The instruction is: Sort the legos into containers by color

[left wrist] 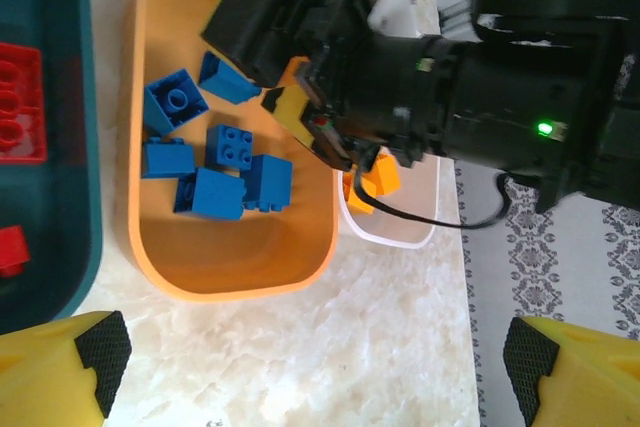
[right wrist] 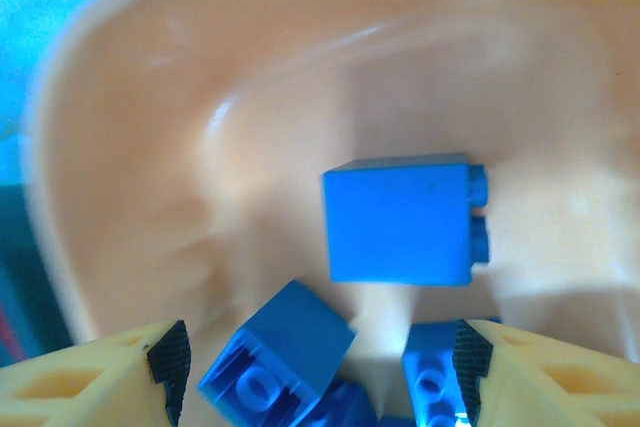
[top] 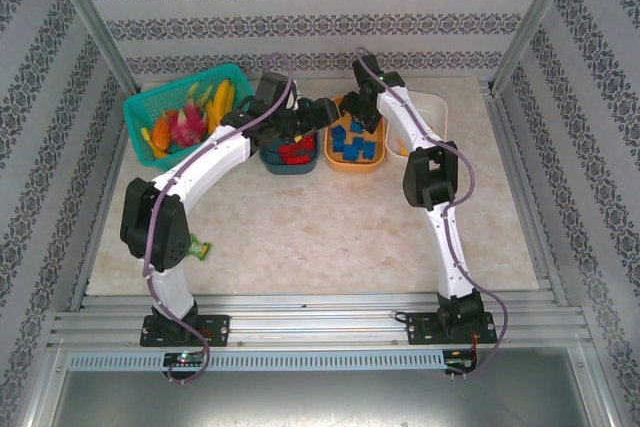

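Free room: the bare tabletop (top: 330,232) between your arm bases and the tubs. Obstacles: the right gripper (top: 358,119), jaws apart, sits low in the orange tub (top: 355,167) over blue bricks (top: 352,142). The left gripper (top: 322,112) hangs just beside it, over the dark teal tub (top: 290,170) edge. The right arm (top: 415,132) overhangs the white tub (top: 435,105). A green item (top: 199,247) lies by your left elbow.
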You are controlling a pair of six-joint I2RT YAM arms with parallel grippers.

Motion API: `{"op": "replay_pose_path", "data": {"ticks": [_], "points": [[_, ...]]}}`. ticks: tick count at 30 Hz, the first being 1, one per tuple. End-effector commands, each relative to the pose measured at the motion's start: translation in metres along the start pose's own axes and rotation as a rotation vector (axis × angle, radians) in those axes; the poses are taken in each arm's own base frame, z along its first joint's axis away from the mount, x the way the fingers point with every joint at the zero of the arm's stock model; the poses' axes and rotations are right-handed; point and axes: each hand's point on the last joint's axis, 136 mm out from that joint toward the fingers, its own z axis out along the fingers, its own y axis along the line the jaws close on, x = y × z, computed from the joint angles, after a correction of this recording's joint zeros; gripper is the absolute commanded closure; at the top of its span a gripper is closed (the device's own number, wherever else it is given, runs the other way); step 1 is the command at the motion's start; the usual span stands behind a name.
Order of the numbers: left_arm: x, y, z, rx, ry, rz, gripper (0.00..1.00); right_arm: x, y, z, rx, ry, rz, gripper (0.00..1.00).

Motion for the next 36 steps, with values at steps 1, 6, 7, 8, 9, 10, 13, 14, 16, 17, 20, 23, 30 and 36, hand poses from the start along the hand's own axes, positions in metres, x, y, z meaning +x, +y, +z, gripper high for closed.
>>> {"op": "replay_pose_path", "data": {"ticks": [1, 6, 7, 8, 9, 10, 13, 14, 16, 17, 20, 23, 30, 36], "points": [[-0.009, -0.002, -0.047, -0.056, -0.076, 0.047, 0.01, -0.015, 0.044, -0.095, -0.115, -0.157, -0.066, 0.27], [0.008, 0.015, -0.084, -0.127, -0.077, 0.056, 0.0, 0.0, 0.051, -0.166, -0.175, -0.294, -0.15, 0.24], [0.012, 0.018, -0.091, -0.136, -0.074, 0.058, 0.0, 0.008, 0.05, -0.177, -0.183, -0.314, -0.177, 0.22], [0.016, 0.021, -0.097, -0.148, -0.068, 0.062, 0.0, 0.015, 0.049, -0.189, -0.198, -0.334, -0.205, 0.21], [0.022, 0.025, -0.105, -0.163, -0.061, 0.072, 0.0, 0.026, 0.043, -0.198, -0.2, -0.347, -0.234, 0.2], [0.027, 0.031, -0.112, -0.185, -0.055, 0.076, 0.0, 0.037, 0.036, -0.205, -0.201, -0.355, -0.26, 0.18], [0.04, 0.047, -0.137, -0.231, -0.063, 0.082, 0.0, 0.074, 0.008, -0.224, -0.205, -0.364, -0.316, 0.02], [0.044, 0.053, -0.144, -0.245, -0.065, 0.078, 0.0, 0.086, -0.002, -0.228, -0.207, -0.361, -0.331, 0.02], [0.053, 0.065, -0.159, -0.265, -0.083, 0.072, 0.0, 0.116, -0.024, -0.236, -0.227, -0.347, -0.369, 0.02], [0.056, 0.069, -0.166, -0.271, -0.091, 0.073, 0.0, 0.129, -0.031, -0.24, -0.25, -0.344, -0.39, 0.02], [0.069, 0.078, -0.181, -0.271, -0.109, 0.112, 0.0, 0.168, -0.069, -0.233, -0.246, -0.287, -0.395, 0.02], [0.08, 0.095, -0.195, -0.322, -0.123, 0.167, 0.0, 0.187, -0.112, -0.228, -0.15, -0.287, -0.403, 0.02], [0.065, 0.192, -0.262, -0.897, -0.371, 0.203, 0.0, 0.148, -0.164, -0.245, 0.065, -0.567, -0.342, 0.02], [0.065, 0.221, -0.256, -0.968, -0.451, 0.497, 0.0, 0.119, -0.205, -0.237, 0.313, -0.83, -0.428, 0.02]]}}
